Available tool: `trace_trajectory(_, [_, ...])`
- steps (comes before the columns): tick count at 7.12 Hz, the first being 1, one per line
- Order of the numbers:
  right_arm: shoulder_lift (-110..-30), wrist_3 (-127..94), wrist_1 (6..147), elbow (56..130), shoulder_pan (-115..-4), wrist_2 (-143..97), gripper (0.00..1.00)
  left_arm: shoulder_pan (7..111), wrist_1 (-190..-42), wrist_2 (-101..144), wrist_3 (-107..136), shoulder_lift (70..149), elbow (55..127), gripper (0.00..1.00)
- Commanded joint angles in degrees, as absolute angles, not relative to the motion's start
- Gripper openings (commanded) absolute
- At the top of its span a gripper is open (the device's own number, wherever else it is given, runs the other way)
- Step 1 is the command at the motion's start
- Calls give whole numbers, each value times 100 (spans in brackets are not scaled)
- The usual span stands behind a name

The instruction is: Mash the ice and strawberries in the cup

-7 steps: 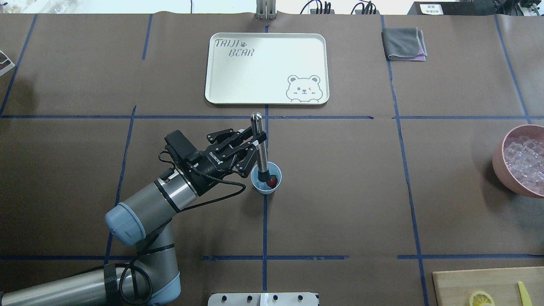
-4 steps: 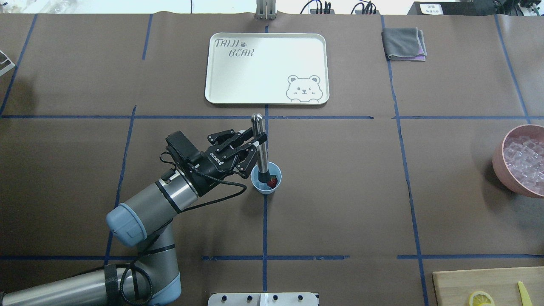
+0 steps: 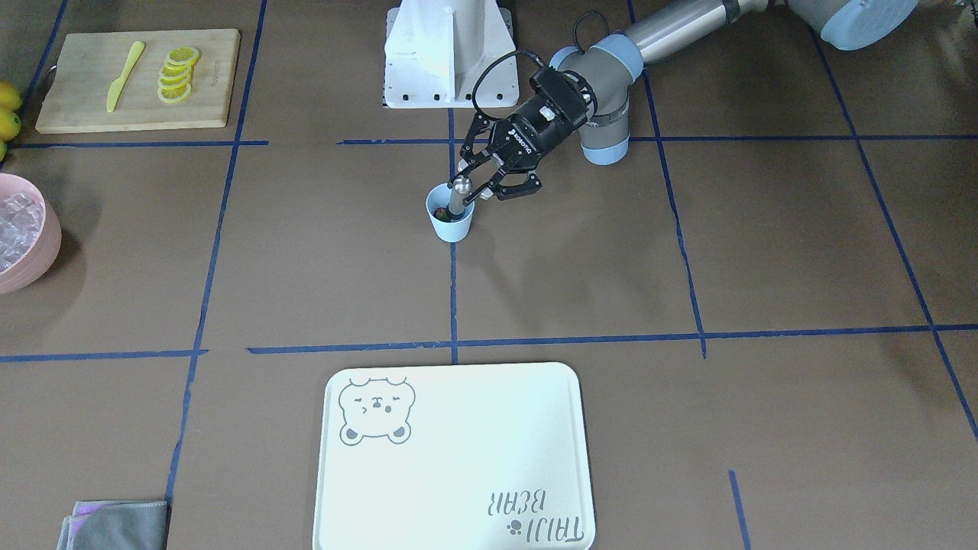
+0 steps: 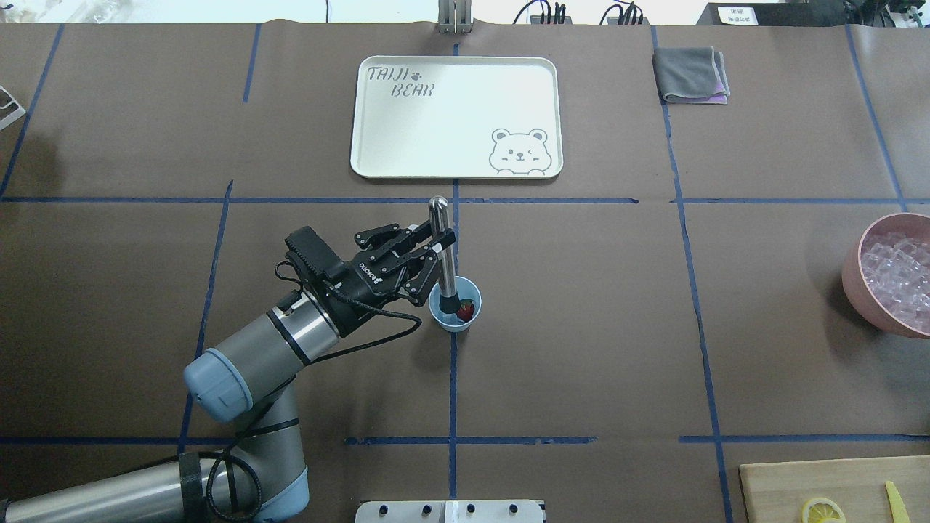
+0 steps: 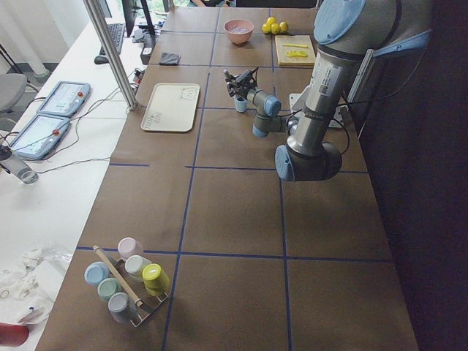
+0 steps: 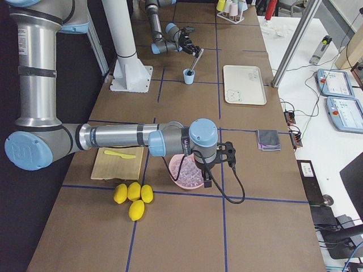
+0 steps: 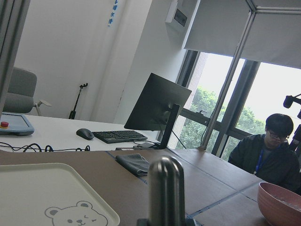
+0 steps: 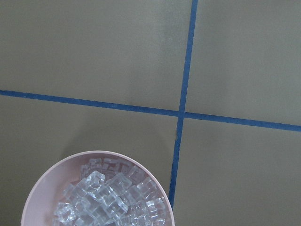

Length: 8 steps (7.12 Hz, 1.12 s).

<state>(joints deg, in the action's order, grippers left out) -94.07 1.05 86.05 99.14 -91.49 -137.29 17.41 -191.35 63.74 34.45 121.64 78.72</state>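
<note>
The light-blue cup (image 4: 455,322) (image 3: 451,226) stands near the table's middle on a blue tape line. A red strawberry (image 4: 466,310) lies inside it; no ice shows in the cup. A metal muddler (image 4: 439,211) (image 3: 458,189) (image 7: 166,188) stands tilted in the cup, its foot beside the berry. My left gripper (image 4: 440,243) (image 3: 467,188) is shut on the muddler's shaft above the rim. The ice (image 4: 897,272) (image 8: 113,197) fills a pink bowl (image 4: 851,280) (image 8: 99,153) at the far right. My right gripper (image 6: 207,180) hovers over that bowl; it is open.
A white bear tray (image 4: 456,168) lies beyond the cup, with a folded grey cloth (image 4: 690,74) to its right. A wooden board (image 3: 99,114) carries lemon slices (image 3: 176,75) and a yellow knife (image 3: 124,75). Whole lemons (image 6: 133,198) sit nearby. A person (image 7: 270,155) sits past the table.
The left arm has shifted very slightly. The muddler stays gripped and standing in the cup beside the strawberry.
</note>
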Motion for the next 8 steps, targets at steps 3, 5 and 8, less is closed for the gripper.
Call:
trace_trajectory(3, [-9475,114,8596,9949,-9149,-13737,99,1836,-19125,6398,3437,12129,8199,0])
trace_trajectory(5, [-9475,114,8596,9958,-9149,-13729,99,2003,-18968,6442,3437,12068,8523,0])
trace_trajectory(8, [-9475,114,8596,9958,-9149,-13729,99,2283,-18073,6460,3681,11883,9412,0])
